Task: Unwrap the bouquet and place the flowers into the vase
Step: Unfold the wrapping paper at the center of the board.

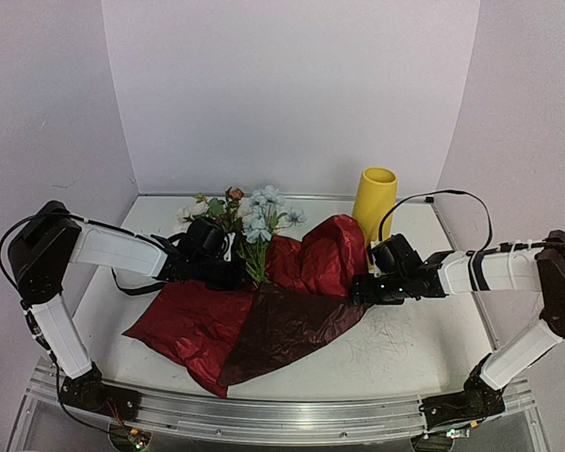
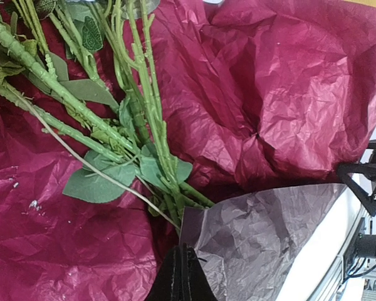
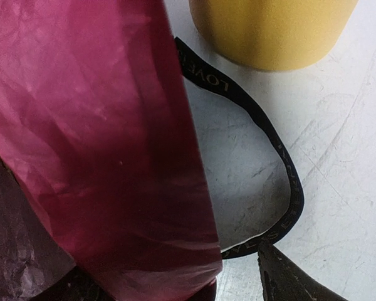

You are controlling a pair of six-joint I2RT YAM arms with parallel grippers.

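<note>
The white table (image 1: 395,353) carries everything. The largest thing on it is the crinkled red wrapping paper (image 1: 193,325), spread open to the left of the vase (image 1: 374,202), with one raised fold reaching up against the vase's foot. A darker, thinner sheet (image 1: 282,325) lies over the paper's near part. The yellow vase stands upright toward the back of the table, right of centre.

The flowers (image 1: 259,218) lie flat on the paper, well to the left of the vase. Their heads point to the back wall and their green stems (image 2: 144,125) are bunched together, pointing forward. A black ribbon (image 3: 282,169) lies loose in a curl just beside the vase's base, so the bouquet looks untied.

The left gripper (image 2: 180,257) is closed at the stem ends, where the dark sheet's edge meets them. I cannot tell whether it pinches anything. The right gripper (image 1: 363,290) sits near the vase with its jaws wide, and the red fold hangs across them unpinched.

The flowers should be light and springy, with thin wiry stems that may splay. The best hold is low on the bunched stems, clear of the slippery, crackly paper.
</note>
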